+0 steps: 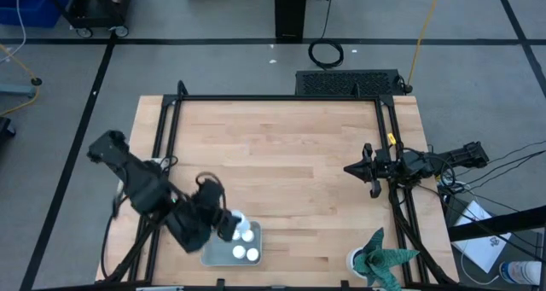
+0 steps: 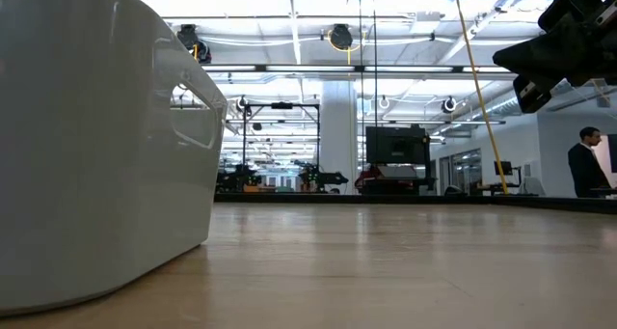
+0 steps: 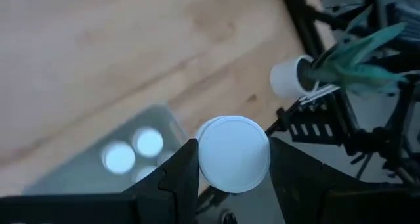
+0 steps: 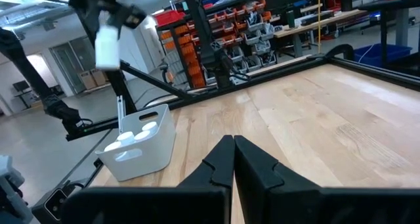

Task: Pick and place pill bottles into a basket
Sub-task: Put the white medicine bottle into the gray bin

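In the left wrist view a white pill bottle [image 3: 233,153] shows cap-first between the fingers of my left gripper [image 3: 230,178]. It hangs over the pale basket [image 1: 217,255], which stands near the table's front edge, left of the middle. Four more pill bottles [image 1: 246,247] stand inside the basket. In the right wrist view the held bottle [image 4: 107,45] hangs above the basket [image 4: 152,152]. My right gripper [image 4: 231,152] is shut and holds nothing, out at the table's right side [image 1: 373,169]. My left gripper pinches the bottle's round sides [image 3: 198,159] between its two fingers, just below the cap. The fingers slant down from the table's left and run along the bottle. The bottle hangs roughly upright, cap toward the wrist, clear of the basket and the bottles in it.
A green plant in a white pot [image 1: 375,258] stands at the table's front right corner. Black frame rails [image 1: 166,129] run along the table's left, far and right sides. In the low view the basket's wall [image 2: 96,146] fills the left. The wooden middle of the table [image 1: 281,154] lies bare.
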You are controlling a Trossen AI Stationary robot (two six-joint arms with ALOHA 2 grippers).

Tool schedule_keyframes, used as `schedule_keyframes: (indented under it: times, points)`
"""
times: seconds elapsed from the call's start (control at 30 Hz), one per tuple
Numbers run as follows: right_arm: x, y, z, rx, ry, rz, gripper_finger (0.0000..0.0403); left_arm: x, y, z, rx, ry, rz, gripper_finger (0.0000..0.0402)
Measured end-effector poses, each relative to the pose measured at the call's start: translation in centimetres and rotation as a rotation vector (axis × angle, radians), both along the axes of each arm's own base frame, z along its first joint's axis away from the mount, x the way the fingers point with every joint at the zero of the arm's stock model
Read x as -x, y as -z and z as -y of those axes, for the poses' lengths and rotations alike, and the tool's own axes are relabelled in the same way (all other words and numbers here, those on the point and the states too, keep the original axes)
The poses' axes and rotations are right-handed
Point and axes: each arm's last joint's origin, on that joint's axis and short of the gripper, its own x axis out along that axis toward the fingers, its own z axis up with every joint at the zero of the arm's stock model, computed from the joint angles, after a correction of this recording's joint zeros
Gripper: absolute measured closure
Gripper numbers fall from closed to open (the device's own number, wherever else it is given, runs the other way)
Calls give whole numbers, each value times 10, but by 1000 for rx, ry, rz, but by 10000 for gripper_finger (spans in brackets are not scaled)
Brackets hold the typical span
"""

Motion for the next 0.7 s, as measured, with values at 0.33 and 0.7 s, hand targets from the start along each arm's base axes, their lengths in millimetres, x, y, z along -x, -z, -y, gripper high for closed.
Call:
schedule_keyframes:
  times: [0.33, 0.7]
  points:
    - [0, 0, 0, 0, 0, 0, 399, 10, 45, 65, 80, -79, -124, 239]
    - [0, 0, 0, 0, 0, 0, 399, 21, 98, 96, -8, -161, -365, 239]
